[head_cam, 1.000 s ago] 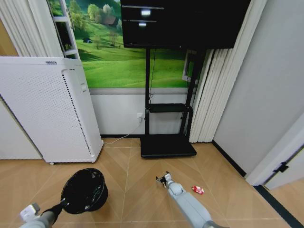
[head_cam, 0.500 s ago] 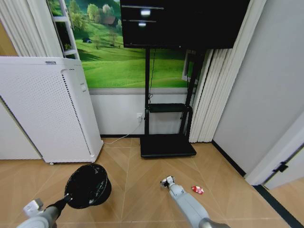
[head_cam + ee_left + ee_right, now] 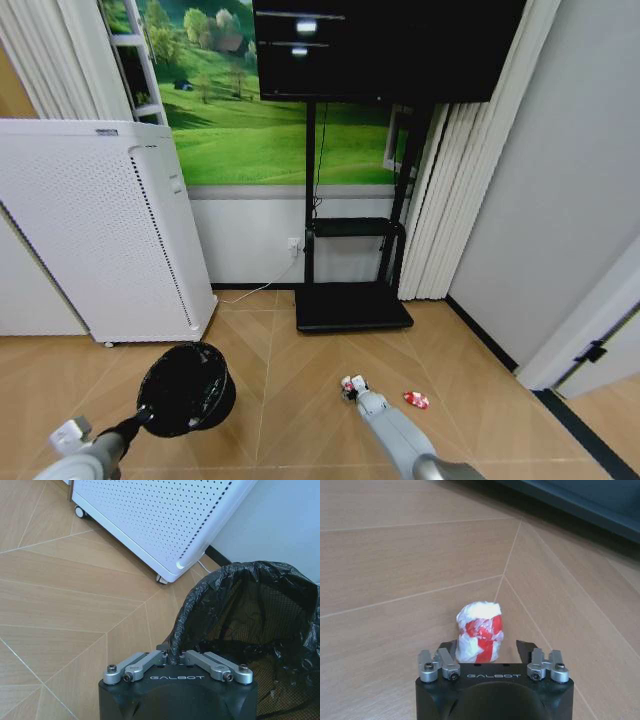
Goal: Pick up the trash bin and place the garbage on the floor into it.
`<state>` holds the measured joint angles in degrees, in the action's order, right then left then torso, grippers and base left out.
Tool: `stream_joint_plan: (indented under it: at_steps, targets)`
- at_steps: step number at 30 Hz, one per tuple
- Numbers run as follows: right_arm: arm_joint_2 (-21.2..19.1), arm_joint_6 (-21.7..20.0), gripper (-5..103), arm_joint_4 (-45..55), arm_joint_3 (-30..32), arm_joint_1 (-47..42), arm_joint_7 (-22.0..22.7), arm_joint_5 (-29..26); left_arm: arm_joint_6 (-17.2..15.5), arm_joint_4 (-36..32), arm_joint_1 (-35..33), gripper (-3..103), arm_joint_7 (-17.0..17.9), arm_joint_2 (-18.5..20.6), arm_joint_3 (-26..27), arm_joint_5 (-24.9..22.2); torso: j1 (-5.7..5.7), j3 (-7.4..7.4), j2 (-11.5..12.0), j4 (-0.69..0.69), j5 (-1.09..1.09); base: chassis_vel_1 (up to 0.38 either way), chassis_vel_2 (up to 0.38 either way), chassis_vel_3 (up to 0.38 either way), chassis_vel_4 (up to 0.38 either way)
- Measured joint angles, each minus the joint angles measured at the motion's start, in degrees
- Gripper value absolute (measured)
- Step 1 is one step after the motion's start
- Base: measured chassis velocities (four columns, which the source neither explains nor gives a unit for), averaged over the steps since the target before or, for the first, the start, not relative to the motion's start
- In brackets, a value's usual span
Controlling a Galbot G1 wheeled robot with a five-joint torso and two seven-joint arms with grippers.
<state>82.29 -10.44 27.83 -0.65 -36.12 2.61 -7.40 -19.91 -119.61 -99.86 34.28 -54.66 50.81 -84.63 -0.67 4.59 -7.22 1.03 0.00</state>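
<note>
- Right wrist view is showing the right gripper (image 3: 487, 652) hanging low over the wooden floor (image 3: 395, 555) with its jaws spread apart, a crumpled red-and-white wrapper (image 3: 480, 631) sitting between the fingertips, slightly toward one side (whether either pad is touching it, I cannot tell).
- Judging from this, the wrapper is lying straight ahead of the claw, inside its opening, with its long axis roughly upright, so a plain closing looks like what the grasp is calling for.
- Head view is placing a second red-and-white piece (image 3: 416, 400) on the floor just beyond the right gripper, toward the robot's right.
- Left gripper (image 3: 176, 661) is clenching the rim of the black trash bin (image 3: 260, 615), holding it near the white perforated appliance (image 3: 165, 515), well apart from the wrapper.
</note>
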Motion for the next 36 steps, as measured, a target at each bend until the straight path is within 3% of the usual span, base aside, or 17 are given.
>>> stream_joint_plan:
  at_steps: [3, 4, 6, 8, 10, 12, 22, 31, 36]
  targets:
    - [0.71, -0.06, 52, -0.58, 0.29, 0.01, 0.13, 0.11, 0.12, -0.09, -0.27, 2, -0.07, -0.10, 0.45, -0.10, 0.00, 0.00, 0.00, 0.00, 0.00, 0.000, 0.000, 0.000, 0.000]
    - [0.71, -0.06, 52, -0.58, 0.29, 0.01, 0.13, 0.11, 0.12, -0.09, -0.27, 2, -0.07, -0.10, 0.45, -0.10, 0.00, 0.00, 0.00, 0.00, 0.00, 0.000, 0.000, 0.000, 0.000]
    - [0.88, -0.08, 41, -0.58, 0.29, 0.00, 0.22, 0.10, 0.16, 0.02, -0.36, 2, -0.28, -0.20, 0.47, -0.06, 0.00, 0.00, 0.00, 0.00, 0.00, 0.000, 0.000, 0.000, 0.000]
    - [0.94, -0.08, 41, -0.60, 0.30, 0.01, 0.24, 0.08, 0.18, 0.06, -0.37, 2, -0.33, -0.23, 0.47, 0.00, 0.00, 0.00, 0.00, 0.00, 0.00, 0.000, 0.000, 0.000, 0.000]
    - [0.98, -0.08, 27, -0.79, 0.41, 0.18, 0.40, -0.09, 0.33, 0.14, -0.24, 2, -0.53, -0.32, 0.33, 0.21, 0.00, 0.00, 0.00, 0.00, -0.01, 0.000, 0.000, 0.000, 0.000]
    - [0.95, -0.08, 24, -0.71, 0.45, 0.18, 0.47, -0.16, 0.36, 0.23, -0.18, 2, -0.56, -0.34, 0.27, 0.30, 0.00, 0.00, 0.00, 0.00, 0.00, 0.000, 0.000, 0.000, 0.000]
    - [-2.08, -1.62, 21, 8.42, 0.60, -2.50, 1.73, -5.04, 0.47, 1.79, 1.44, 2, -0.80, 0.35, -1.08, 0.99, -0.01, 0.00, 0.00, 0.00, 0.00, 0.000, 0.000, 0.000, 0.000]
    - [-11.31, -4.43, 21, 36.04, 8.21, -13.97, 4.22, -16.93, 1.04, 4.99, 6.95, 2, -0.77, 3.75, -5.83, 1.97, -0.01, 0.00, 0.00, 0.02, 0.01, 0.000, 0.000, 0.000, 0.000]
    - [-18.50, -2.50, 21, 53.36, 14.86, -21.58, 5.82, -20.57, 1.45, 6.75, 9.88, 2, -2.66, 6.90, -11.18, 5.67, -0.01, 0.00, 0.00, 0.02, 0.00, 0.000, 0.000, 0.000, 0.000]
